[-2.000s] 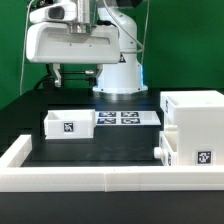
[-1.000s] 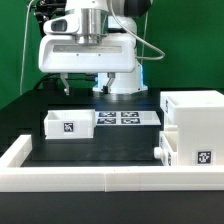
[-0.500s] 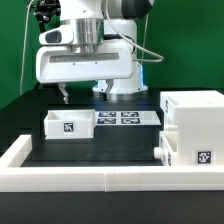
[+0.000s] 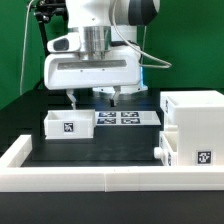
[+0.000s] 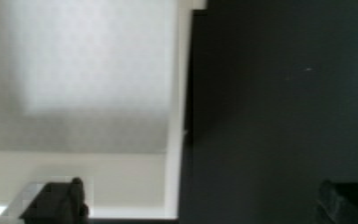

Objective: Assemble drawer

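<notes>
1. my claw (image 4: 94, 98) hangs over the dark worktop (image 4: 100, 150), its two dark fingers (image 4: 72, 100) spread wide apart with nothing between them.
2. it hovers above the small white plastic tray with a black-and-white square tag (image 4: 68, 124), not touching it.
3. that tray sits on the exterior view's left, just beside the flat white marker board (image 4: 127, 118).
4. the tall white cube-like plastic housing (image 4: 193, 128) stands on the exterior view's right, with a second small white knobbed tray (image 4: 168, 148) at its left side.
5. a low white border wall (image 4: 90, 178) runs along the near edge.
6. in the wrist view both fingertips (image 5: 55, 200) show dark over a blurred white surface and the dark worktop.
</notes>
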Tool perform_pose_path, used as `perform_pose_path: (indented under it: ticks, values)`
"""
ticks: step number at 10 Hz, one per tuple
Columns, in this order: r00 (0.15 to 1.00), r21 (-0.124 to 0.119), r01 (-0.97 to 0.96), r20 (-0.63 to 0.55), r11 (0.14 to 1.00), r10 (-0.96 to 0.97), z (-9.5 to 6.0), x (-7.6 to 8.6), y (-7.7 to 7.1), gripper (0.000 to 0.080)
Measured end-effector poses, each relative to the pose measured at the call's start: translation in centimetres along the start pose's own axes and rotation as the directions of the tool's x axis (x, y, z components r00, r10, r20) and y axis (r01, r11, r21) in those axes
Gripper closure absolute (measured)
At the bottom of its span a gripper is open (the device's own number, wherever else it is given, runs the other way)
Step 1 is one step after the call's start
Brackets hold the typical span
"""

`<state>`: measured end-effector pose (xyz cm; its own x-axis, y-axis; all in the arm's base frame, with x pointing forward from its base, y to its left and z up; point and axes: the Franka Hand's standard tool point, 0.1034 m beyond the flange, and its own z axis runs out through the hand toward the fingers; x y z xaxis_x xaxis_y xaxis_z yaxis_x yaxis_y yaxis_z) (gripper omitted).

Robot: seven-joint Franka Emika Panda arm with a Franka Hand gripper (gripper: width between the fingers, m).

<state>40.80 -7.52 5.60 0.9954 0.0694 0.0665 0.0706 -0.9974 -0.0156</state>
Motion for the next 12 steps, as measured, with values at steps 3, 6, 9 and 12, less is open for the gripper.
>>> perform_pose_path:
  ticks: [3,6,9,12]
  values:
    - [0.999,0.009,-0.014,0.029,1.0,0.014,1.7,-0.3,-0.5,0.0151]
    - [1.0,0.009,-0.013,0.028,1.0,0.012,1.7,-0.2,-0.6,0.0151]
    - [1.0,0.009,-0.011,0.029,1.0,0.011,1.8,-0.2,-0.6,0.0151]
    - [0.999,0.002,0.033,0.035,0.999,-0.033,3.4,-2.2,-0.4,0.0151]
